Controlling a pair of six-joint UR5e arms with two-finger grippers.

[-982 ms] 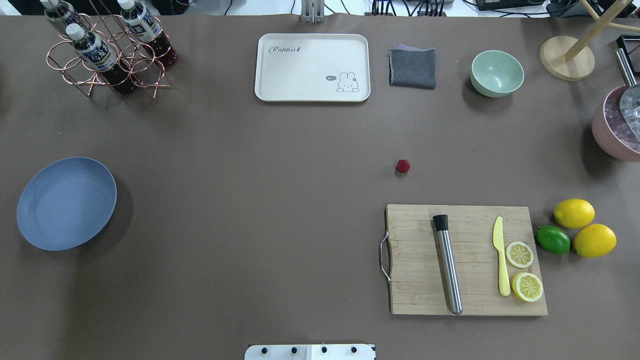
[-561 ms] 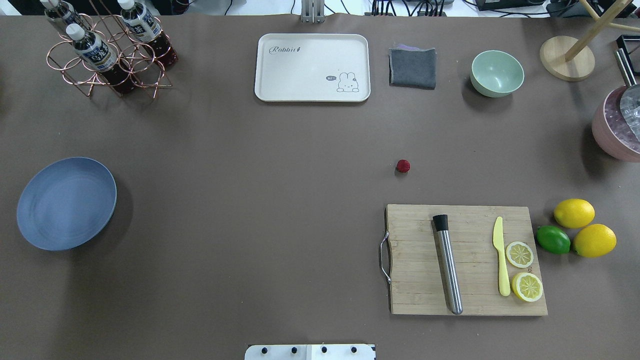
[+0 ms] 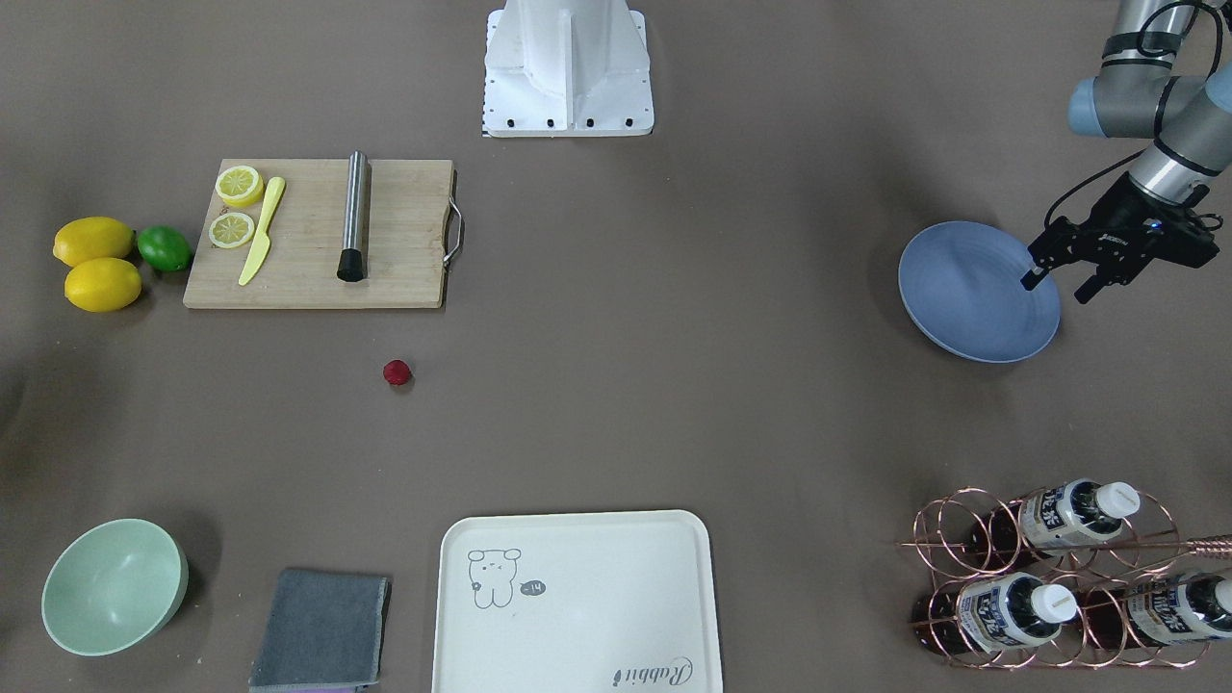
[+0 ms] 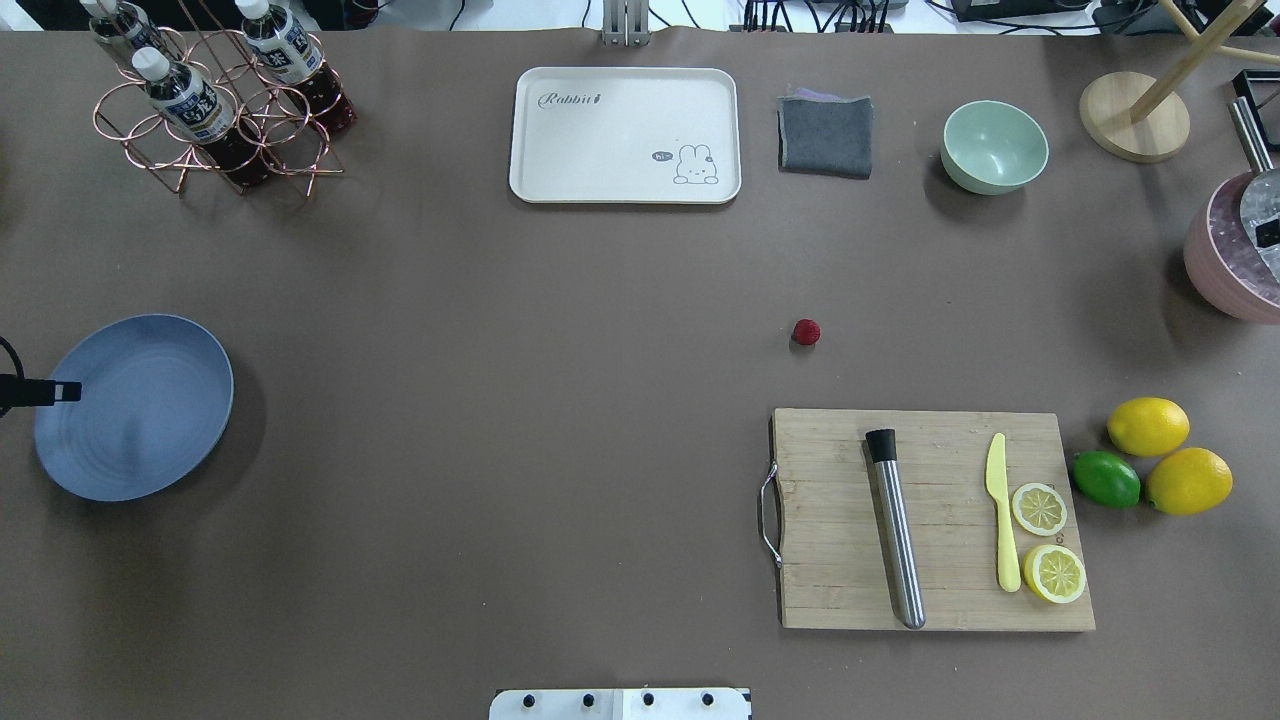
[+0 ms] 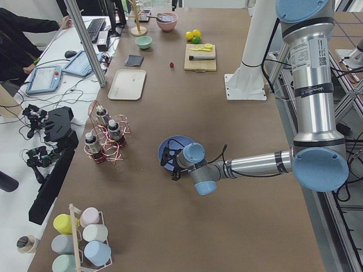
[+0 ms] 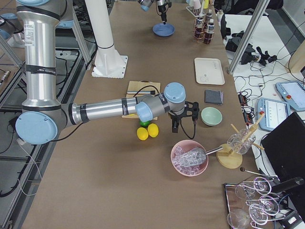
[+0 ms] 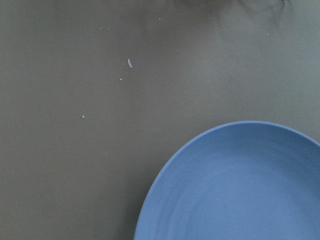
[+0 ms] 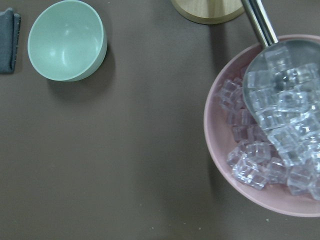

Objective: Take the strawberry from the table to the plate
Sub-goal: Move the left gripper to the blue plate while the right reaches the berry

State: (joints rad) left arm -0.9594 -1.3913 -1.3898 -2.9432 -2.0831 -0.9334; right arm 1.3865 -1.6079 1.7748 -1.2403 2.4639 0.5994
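The small dark-red strawberry lies on the brown table, just beyond the cutting board, and shows too as the strawberry. Far off at the table's left end sits the round blue plate. My left gripper hovers at the plate's outer rim, open and holding nothing; one of its fingertips pokes in over the rim. The left wrist view holds only the plate and bare table. My right gripper hangs between the mint bowl and the ice bowl; it is open.
A wooden cutting board carries a steel muddler, a yellow knife and lemon slices, with lemons and a lime beside it. At the back stand a cream tray, a grey cloth, a mint bowl, a bottle rack and a pink ice bowl.
A fingertip of my left gripper has come into the overhead view at the left edge, over the plate's rim. The strawberry has not moved.
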